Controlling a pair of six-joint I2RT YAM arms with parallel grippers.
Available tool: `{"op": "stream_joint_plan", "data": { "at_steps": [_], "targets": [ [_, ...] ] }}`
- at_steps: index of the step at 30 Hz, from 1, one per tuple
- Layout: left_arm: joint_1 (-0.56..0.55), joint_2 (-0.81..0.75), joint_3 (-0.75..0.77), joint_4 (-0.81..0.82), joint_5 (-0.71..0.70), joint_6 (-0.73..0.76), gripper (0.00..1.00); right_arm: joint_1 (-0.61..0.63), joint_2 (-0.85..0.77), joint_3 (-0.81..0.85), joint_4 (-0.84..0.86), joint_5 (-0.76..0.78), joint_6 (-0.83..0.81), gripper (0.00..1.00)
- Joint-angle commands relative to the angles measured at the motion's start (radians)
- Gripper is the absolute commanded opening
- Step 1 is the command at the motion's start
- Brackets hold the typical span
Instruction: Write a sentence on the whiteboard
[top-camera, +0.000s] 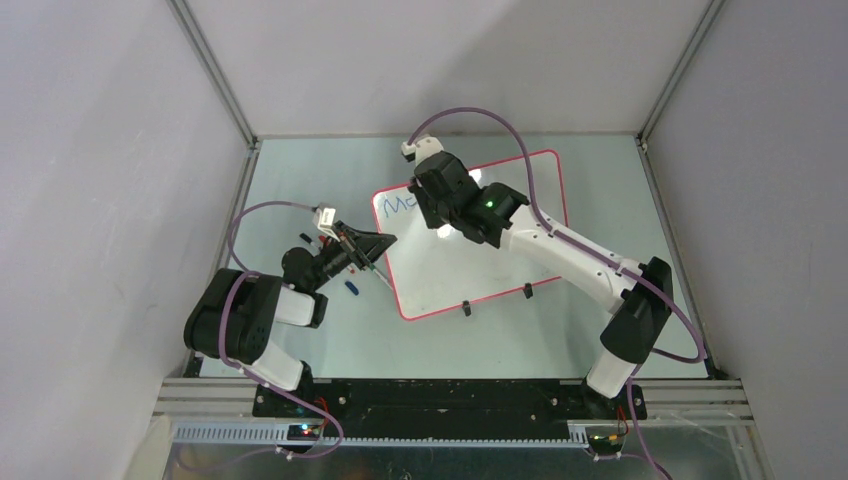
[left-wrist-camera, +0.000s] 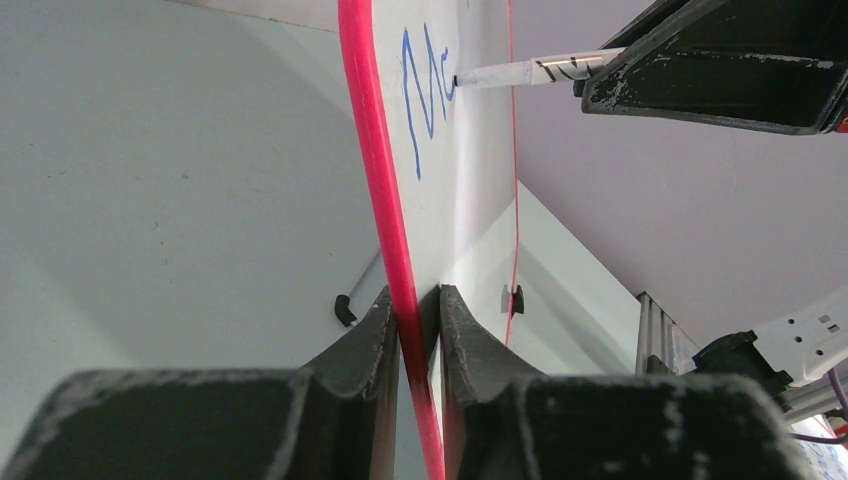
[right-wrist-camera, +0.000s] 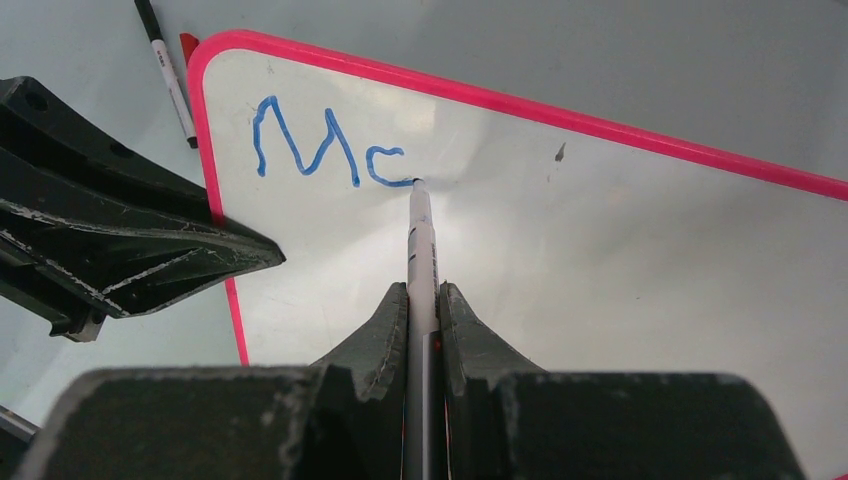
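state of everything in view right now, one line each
whiteboard: tilted up, left edge clamped
sentence: just started, only "Mc" so far
marker: uncapped, tip touching the whiteboard
left gripper: shut on whiteboard edge
right gripper: shut on marker
spare marker: lying loose beside the whiteboard

We see a robotics lab cell. Plain grey panels (top-camera: 100, 150) in aluminium rails (top-camera: 212, 68) enclose the desk (top-camera: 300, 185), where the left arm (top-camera: 250, 320) and the right arm (top-camera: 580, 260) are bolted.
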Motion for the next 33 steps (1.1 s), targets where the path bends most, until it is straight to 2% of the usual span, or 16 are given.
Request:
{"op": "stream_joint_plan", "data": {
  "at_steps": [1,33],
  "targets": [
    [-0.009,0.002,0.03,0.051,0.016,0.047,0.0,-0.018,-0.006,0.048,-0.003,0.035,0.007,0.0],
    [-0.01,0.002,0.033,0.051,0.018,0.05,0.0,-0.004,0.032,0.105,-0.009,-0.054,0.001,0.0]
  ]
}}
